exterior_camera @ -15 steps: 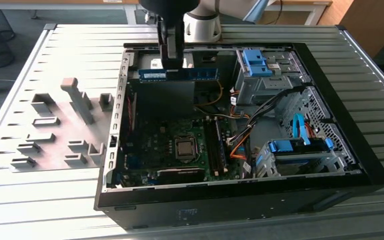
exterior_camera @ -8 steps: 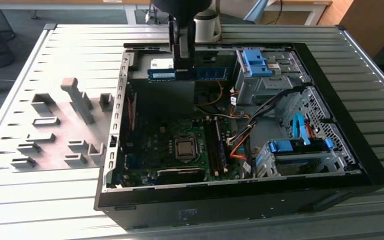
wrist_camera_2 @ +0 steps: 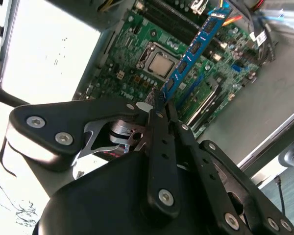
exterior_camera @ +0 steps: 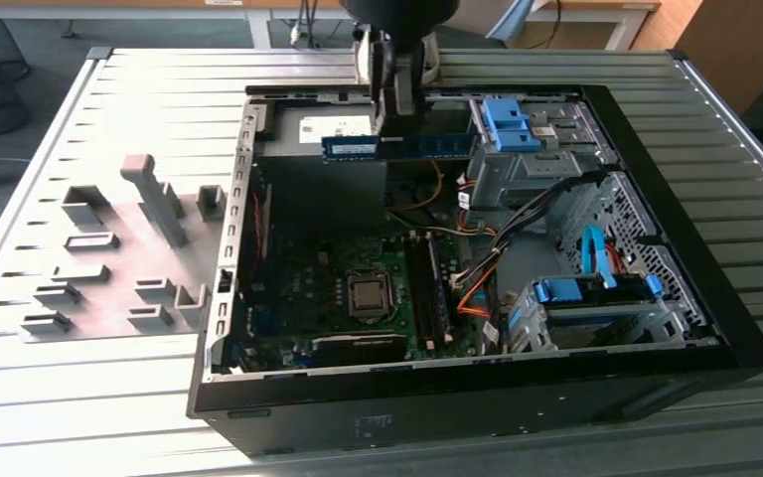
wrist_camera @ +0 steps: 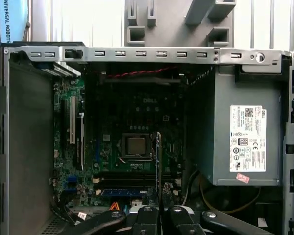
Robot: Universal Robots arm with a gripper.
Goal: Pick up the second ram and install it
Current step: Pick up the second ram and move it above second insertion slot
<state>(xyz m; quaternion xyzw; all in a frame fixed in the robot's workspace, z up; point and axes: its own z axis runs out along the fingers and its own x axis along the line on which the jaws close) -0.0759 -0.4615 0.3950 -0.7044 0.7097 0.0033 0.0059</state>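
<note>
The second ram (exterior_camera: 355, 147), a long blue-green stick with dark chips, hangs level above the back of the open computer case (exterior_camera: 229, 298). My gripper (exterior_camera: 395, 134) is shut on its middle from above. In the second wrist view the ram (wrist_camera_2: 196, 46) runs out from the shut fingertips (wrist_camera_2: 157, 115) over the green motherboard (wrist_camera_2: 132, 54). In the first wrist view the ram (wrist_camera: 159, 161) shows edge-on as a thin line above my gripper (wrist_camera: 159, 210), beside the processor (wrist_camera: 136, 146). The long black slots (exterior_camera: 425, 288) lie well below the stick.
Grey holder blocks (exterior_camera: 130, 258) stand on the slatted table at the exterior view's left. Inside the case are a grey power supply (wrist_camera: 245, 137), blue drive brackets (exterior_camera: 508, 124), and orange and black cables (exterior_camera: 481, 273). What looks like a blue stick (wrist_camera: 122, 192) sits in one slot.
</note>
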